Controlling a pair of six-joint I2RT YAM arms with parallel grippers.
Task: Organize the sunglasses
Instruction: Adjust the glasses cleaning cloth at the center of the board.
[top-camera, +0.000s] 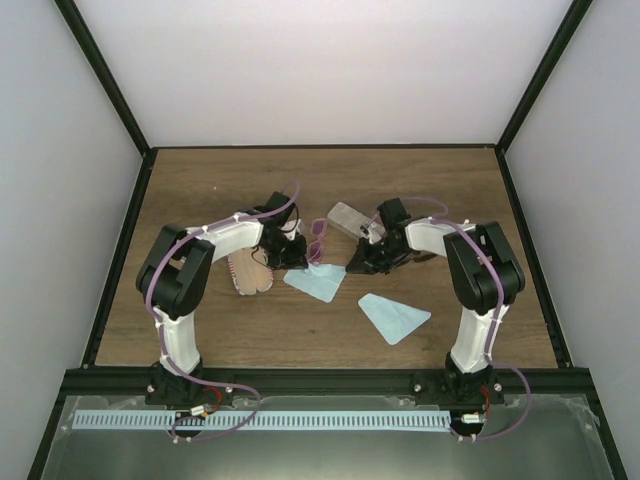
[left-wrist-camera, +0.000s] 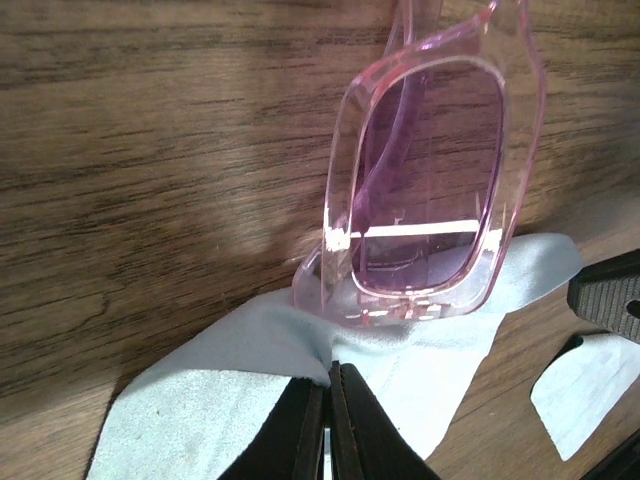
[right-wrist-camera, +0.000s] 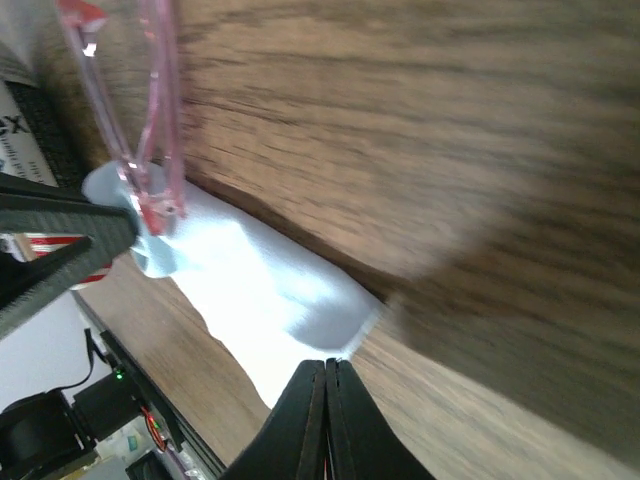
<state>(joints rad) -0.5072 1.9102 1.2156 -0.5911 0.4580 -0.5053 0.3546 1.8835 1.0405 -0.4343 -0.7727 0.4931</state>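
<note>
**Left claw (left-wrist-camera: 327, 378) and right claw (right-wrist-camera: 327, 368) both closed at one cloth (top-camera: 316, 283)**

You had the left claw fully closed. Its two black fingers (left-wrist-camera: 290, 435) were pressed together, with a raised fold of the pale blue cloth caught at the tips. Just beyond those tips the glasses (left-wrist-camera: 430, 170) stood on the cloth's far edge. They had a clear pink frame, and a purple lens faced the wrist camera with one arm showing through it. The lower rim rested on the cloth, and the rest leaned over the bare wooden table (top-camera: 200, 190).

Your right claw was closed too, finger against finger, with its tips at the near corner of the same cloth. You could not tell from its wrist view whether that corner was actually nipped. From that claw the cloth ran ahead and to the left. The glasses sat at its far end, just beside the left claw's padded finger.

Seen from above, your two claws faced each other across the cloth, near one another but apart. The glasses were between them, on the side away from the bases. A grey case (top-camera: 348, 217) lay just beyond the right claw. A striped case (top-camera: 250, 272) lay on the left claw's outer side, partly under that arm. A second cloth (top-camera: 393, 317) lay flat on the base side of the right claw, apart from it.
</note>
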